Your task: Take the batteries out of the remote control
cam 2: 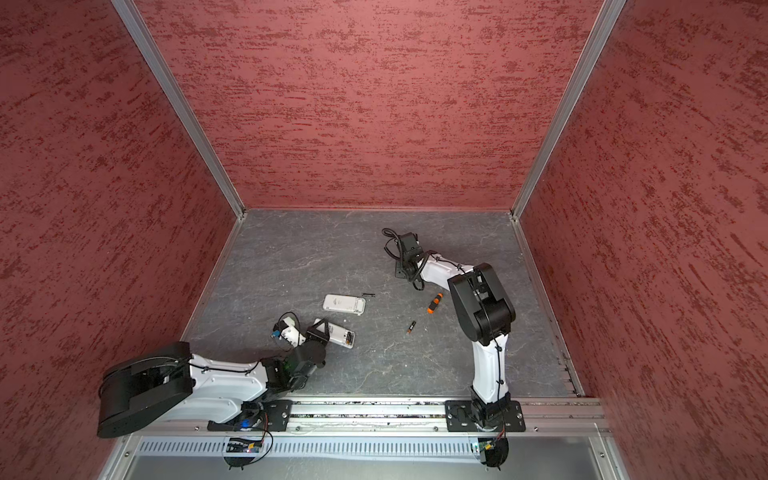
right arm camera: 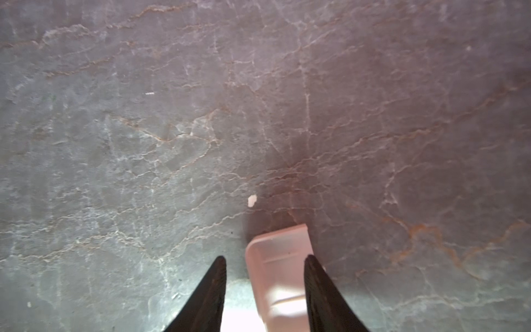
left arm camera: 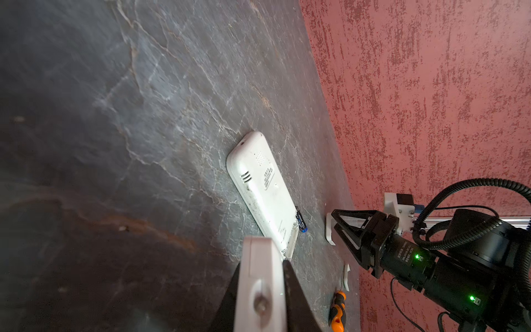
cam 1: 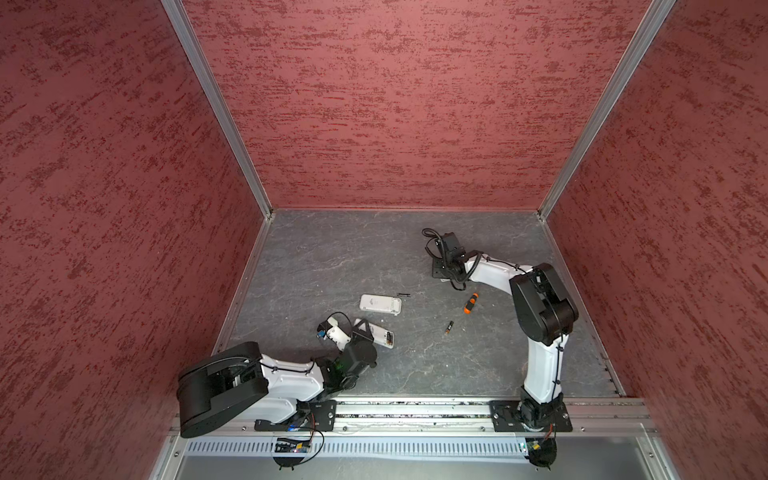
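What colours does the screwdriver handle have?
The screwdriver handle is orange and black; it shows best in a top view.

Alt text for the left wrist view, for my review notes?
The left pincer is shut on a white remote, close to the camera. Beyond it a second remote lies back-up on the grey table, with a dark battery beside one end. The right pincer hangs open by a small white cover, with a screwdriver nearby.

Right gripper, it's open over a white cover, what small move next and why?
Probably raise the right gripper off the white cover and head for the remote the left gripper holds: its jaws stand apart, and batteries sit in that remote.
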Action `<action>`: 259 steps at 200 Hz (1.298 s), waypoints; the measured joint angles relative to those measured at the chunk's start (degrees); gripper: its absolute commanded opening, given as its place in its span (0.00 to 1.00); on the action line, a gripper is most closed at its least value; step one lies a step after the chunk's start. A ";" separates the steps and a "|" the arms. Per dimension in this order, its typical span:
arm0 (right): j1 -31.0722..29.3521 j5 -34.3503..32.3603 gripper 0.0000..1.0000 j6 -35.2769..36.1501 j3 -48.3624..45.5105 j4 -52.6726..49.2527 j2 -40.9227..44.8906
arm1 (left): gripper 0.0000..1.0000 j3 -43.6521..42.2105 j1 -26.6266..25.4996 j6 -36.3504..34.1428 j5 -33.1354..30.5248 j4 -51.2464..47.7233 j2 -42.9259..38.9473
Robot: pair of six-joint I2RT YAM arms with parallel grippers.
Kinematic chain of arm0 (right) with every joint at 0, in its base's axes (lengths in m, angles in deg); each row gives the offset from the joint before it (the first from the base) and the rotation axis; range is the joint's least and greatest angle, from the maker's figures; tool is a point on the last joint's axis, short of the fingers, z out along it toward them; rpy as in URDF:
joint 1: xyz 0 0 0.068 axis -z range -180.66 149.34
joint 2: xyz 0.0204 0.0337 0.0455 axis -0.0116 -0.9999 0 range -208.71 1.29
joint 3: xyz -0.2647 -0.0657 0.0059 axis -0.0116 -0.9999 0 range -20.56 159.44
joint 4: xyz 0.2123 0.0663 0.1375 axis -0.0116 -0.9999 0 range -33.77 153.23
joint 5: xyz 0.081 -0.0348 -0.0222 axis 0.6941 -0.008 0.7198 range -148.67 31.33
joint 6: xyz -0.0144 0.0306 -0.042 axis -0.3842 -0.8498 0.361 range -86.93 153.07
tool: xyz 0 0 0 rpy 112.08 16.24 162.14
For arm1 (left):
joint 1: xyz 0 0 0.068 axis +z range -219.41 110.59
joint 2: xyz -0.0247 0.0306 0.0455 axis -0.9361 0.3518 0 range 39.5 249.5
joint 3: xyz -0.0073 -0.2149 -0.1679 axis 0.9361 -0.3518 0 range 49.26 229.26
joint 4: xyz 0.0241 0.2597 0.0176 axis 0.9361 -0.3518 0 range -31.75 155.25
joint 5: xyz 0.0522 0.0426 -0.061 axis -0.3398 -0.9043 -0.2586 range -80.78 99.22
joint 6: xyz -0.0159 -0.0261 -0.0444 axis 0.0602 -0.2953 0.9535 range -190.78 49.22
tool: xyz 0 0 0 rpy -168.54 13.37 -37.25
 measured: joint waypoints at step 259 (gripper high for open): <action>-24.61 17.25 0.02 -9.01 -20.96 -4.24 33.53 | 0.52 5.53 -2.45 9.35 2.89 -48.43 -22.91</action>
